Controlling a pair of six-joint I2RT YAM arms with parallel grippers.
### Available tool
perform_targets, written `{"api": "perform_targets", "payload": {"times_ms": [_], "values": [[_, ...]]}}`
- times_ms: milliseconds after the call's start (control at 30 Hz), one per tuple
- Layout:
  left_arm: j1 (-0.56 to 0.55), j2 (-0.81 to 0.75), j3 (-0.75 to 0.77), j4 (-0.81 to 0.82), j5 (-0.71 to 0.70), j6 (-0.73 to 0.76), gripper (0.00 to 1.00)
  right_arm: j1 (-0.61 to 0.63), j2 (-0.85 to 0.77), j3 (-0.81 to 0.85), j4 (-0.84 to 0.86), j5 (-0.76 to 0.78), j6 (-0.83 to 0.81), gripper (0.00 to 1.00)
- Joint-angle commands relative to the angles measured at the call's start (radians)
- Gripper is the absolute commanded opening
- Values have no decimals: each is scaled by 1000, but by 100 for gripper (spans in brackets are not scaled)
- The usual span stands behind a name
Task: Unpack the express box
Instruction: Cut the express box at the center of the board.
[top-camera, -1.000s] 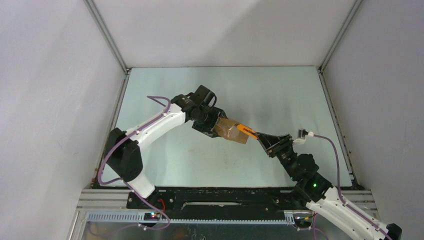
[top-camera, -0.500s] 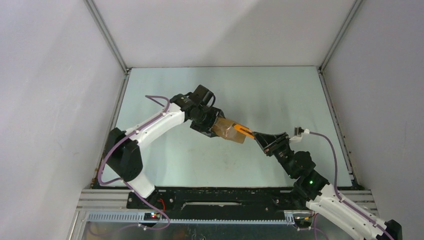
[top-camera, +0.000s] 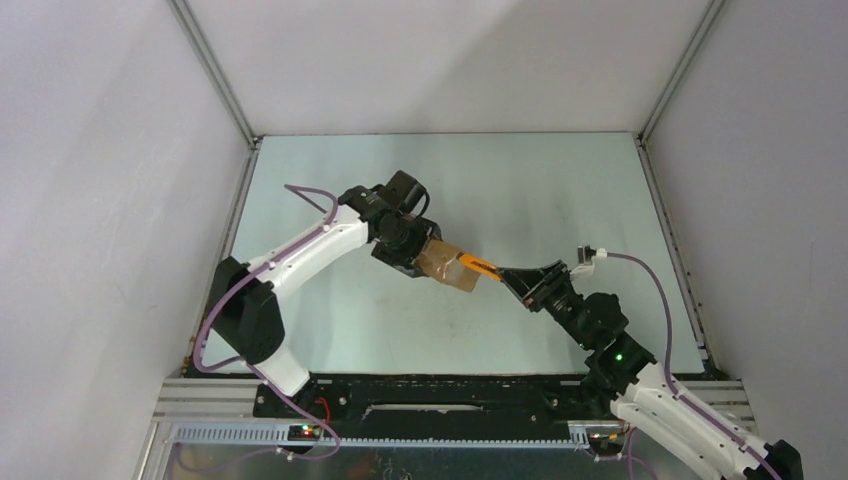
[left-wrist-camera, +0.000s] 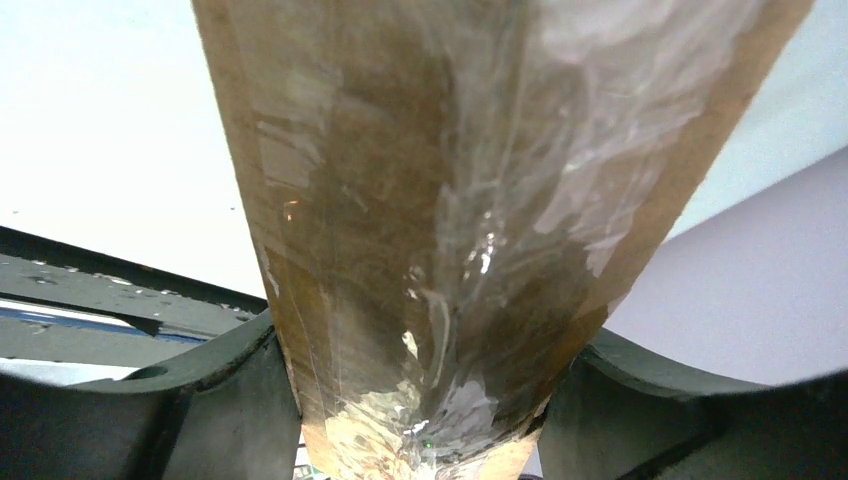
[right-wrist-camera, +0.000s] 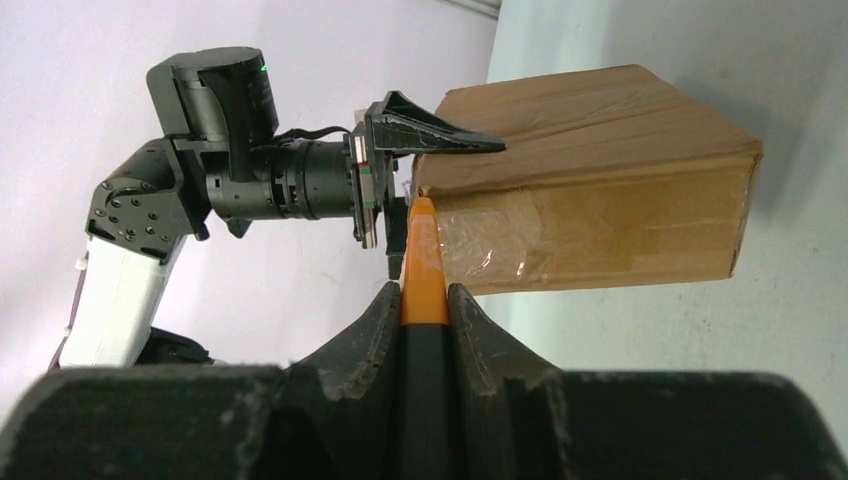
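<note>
Right gripper (right-wrist-camera: 425, 300) and its knife (right-wrist-camera: 423, 255) have slid toward 9 o'clock since a second ago. The box (right-wrist-camera: 600, 180) and left gripper (top-camera: 424, 261) have also shifted slightly toward 9.

- Box: brown cardboard, clear tape over its seams, above the middle of the table (top-camera: 540, 190). It is gripped at its 9 o'clock end.
- Left gripper: jaws spread wide, one on each side of the box and clamped on it. Its wrist view is filled by a taped face.
- Right gripper: jaws pinched narrow on the knife's black handle, with the orange end sticking out ahead.
- Knife: comes in from 3 o'clock of the box in the top view. Its tip is at the taped side edge, close to the left gripper's finger. Cannot tell whether it touches or only nears the tape.
</note>
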Motion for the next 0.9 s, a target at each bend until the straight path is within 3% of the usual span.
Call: {"api": "perform_targets", "payload": {"times_ms": [0,333,600,867], "values": [[1,-31,116,-70,-42,17,25,-44,64,39,25,-301,-19,0],[5,-40,94,-83,-59,19,24,-104,217,77,115,-560,-6,0],[14,-37,94,-91,-87,40,23,-157,239,55,214,-650,91,0],[24,-34,59,-71,-96,64,23,-181,232,67,180,-690,103,0]]}}
